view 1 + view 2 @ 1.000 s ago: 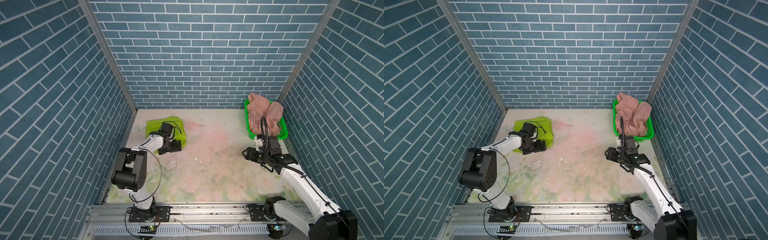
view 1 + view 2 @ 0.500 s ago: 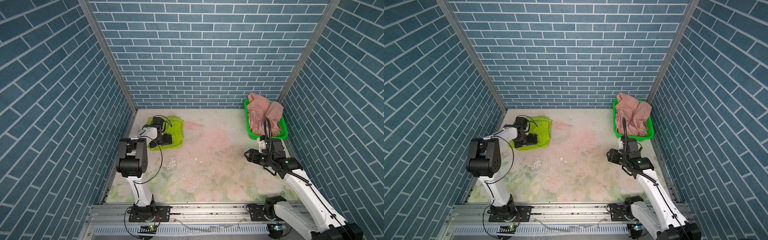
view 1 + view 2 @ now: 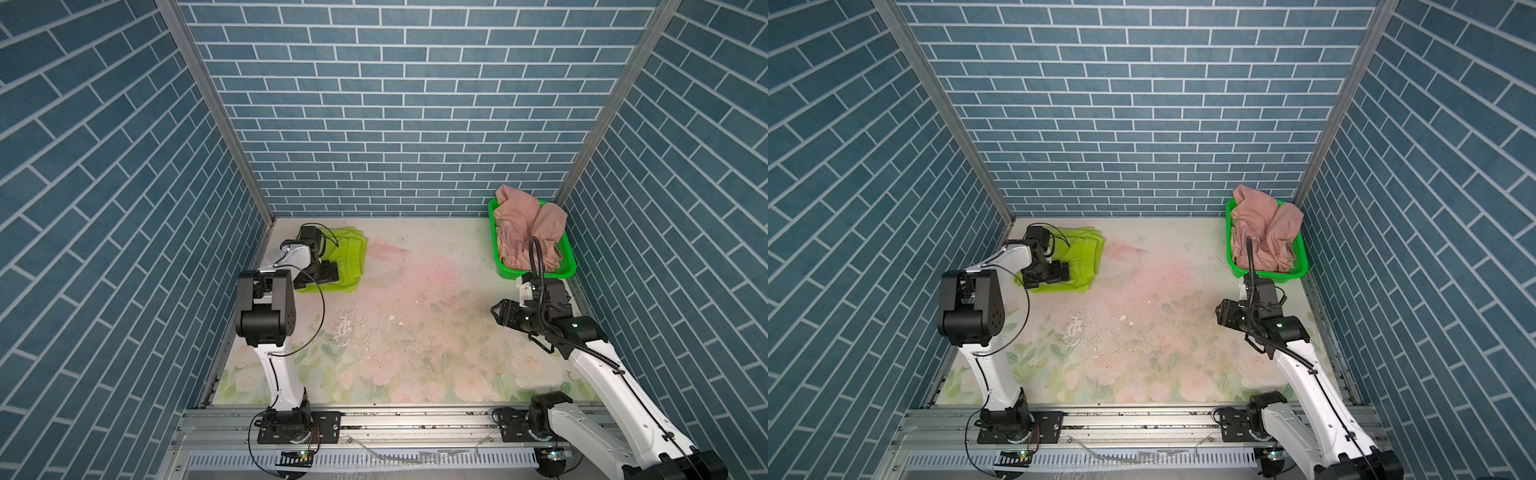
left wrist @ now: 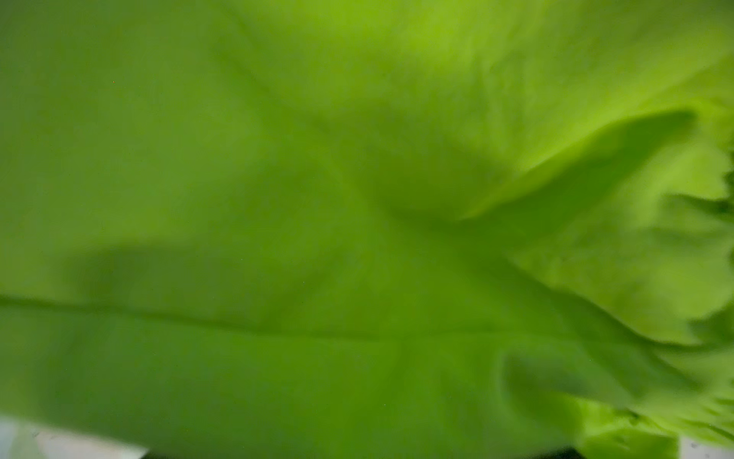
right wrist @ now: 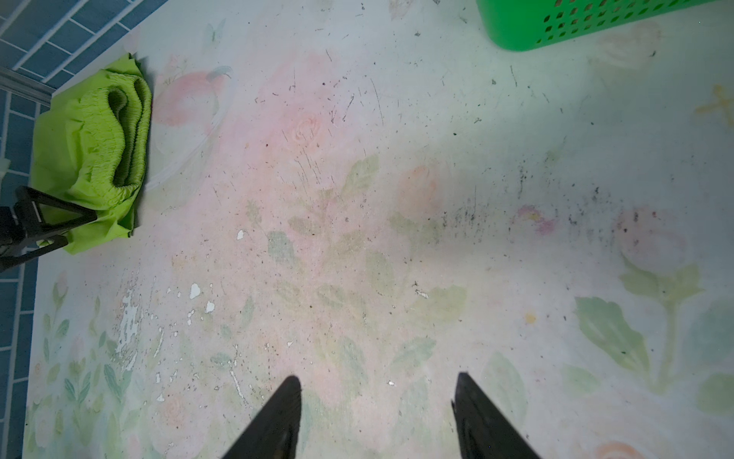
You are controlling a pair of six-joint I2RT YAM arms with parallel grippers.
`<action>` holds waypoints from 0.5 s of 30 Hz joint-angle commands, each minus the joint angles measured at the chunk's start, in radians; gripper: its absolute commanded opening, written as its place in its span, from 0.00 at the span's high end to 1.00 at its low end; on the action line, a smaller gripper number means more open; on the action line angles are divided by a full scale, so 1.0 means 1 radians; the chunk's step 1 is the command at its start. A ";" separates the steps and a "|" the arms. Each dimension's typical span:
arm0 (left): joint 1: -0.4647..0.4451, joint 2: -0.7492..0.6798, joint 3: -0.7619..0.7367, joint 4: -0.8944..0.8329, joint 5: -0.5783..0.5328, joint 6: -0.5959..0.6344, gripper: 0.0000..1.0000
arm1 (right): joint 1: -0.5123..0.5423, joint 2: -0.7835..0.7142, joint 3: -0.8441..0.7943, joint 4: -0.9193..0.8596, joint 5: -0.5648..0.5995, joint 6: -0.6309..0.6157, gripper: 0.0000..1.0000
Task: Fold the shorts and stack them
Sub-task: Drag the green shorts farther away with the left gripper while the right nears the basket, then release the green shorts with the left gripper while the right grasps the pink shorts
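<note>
The lime-green shorts (image 3: pixel 350 257) (image 3: pixel 1086 258) lie folded at the table's far left, waistband layers bunched on their right side (image 5: pixel 99 139). My left gripper (image 3: pixel 318 276) (image 3: pixel 1051 276) rests low on their near edge with its fingers (image 5: pixel 51 208) spread and open. The left wrist view shows mostly blurred green fabric (image 4: pixel 357 198), with the dark fingertips just visible at the bottom edge. The dusty-pink shorts (image 3: pixel 524 224) (image 3: pixel 1263 224) are heaped in the green basket (image 3: pixel 536 275) (image 3: pixel 1266 276) at the far right. My right gripper (image 3: pixel 497 311) (image 3: pixel 1221 313) (image 5: pixel 376 379) hovers open and empty over the table, in front of the basket.
The floral table cover (image 3: pixel 415 332) is worn and speckled with flakes in the middle. Blue brick walls close in the left, right and far sides. A perforated corner of the basket (image 5: pixel 556 24) shows in the right wrist view. A metal rail (image 3: pixel 395 419) runs along the near edge.
My left gripper has moved back and left over the green shorts, with its elbow swung up. The right arm has drawn slightly toward the near side. Both grippers stayed open.
</note>
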 commanded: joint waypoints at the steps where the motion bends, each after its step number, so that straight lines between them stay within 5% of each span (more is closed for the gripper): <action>1: -0.056 -0.149 -0.043 -0.057 -0.016 -0.028 0.00 | -0.002 0.004 0.005 0.014 -0.028 0.019 0.38; 8: -0.255 -0.056 0.124 -0.104 -0.034 0.027 0.00 | -0.002 0.068 0.041 0.020 -0.021 -0.042 0.38; 15: -0.295 0.137 0.289 -0.158 -0.172 0.080 0.00 | -0.002 0.100 0.093 0.029 0.038 -0.081 0.37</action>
